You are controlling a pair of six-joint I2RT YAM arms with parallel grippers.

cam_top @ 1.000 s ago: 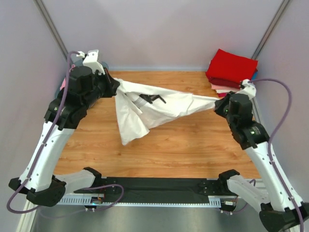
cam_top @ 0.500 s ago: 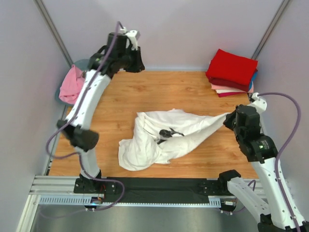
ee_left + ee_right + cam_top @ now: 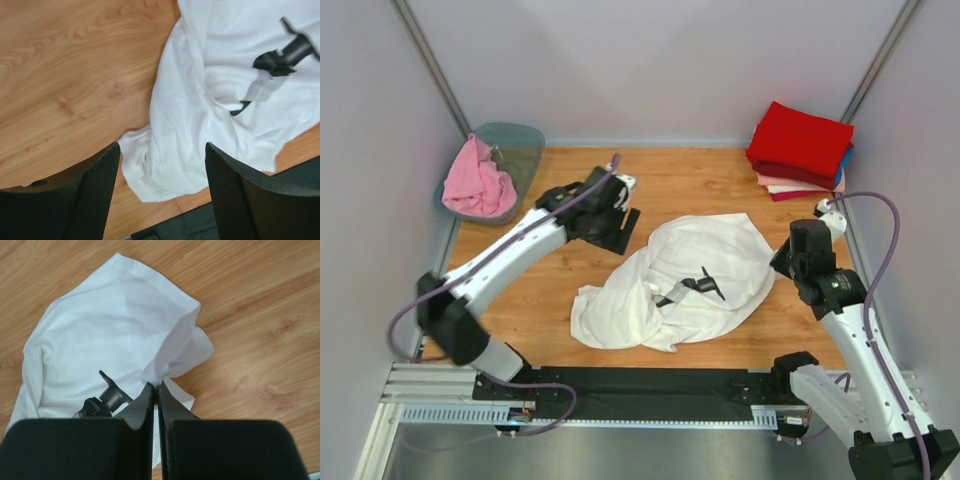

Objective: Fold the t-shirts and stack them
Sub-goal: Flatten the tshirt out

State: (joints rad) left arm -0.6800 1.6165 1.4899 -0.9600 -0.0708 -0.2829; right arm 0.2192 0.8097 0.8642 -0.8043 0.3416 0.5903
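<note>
A crumpled white t-shirt (image 3: 665, 285) lies in a heap on the middle of the wooden table (image 3: 700, 180), seen from above with both arms reaching in from the near edge. Only the overhead camera takes in the rest of the laundry: a pink t-shirt (image 3: 475, 185) bundled in a translucent tub (image 3: 525, 145) at the far left corner, and a red t-shirt (image 3: 800, 138) topping a folded stack at the far right, a pale peach t-shirt (image 3: 780, 184) edging out beneath it. The left arm stretches diagonally across the table, its left gripper (image 3: 620, 228) beside the heap; its wrist camera shows the fingers (image 3: 95, 185) spread wide and empty, above the shirt's near edge. The right arm bends inward, and its wrist camera shows the right gripper (image 3: 157, 386) pinched tight on a raised fold of the white cloth, a detail too small to read from above. A black and grey design is printed on the shirt; what it shows cannot be made out in any view. The wrist cameras cut off much of the garment.
</note>
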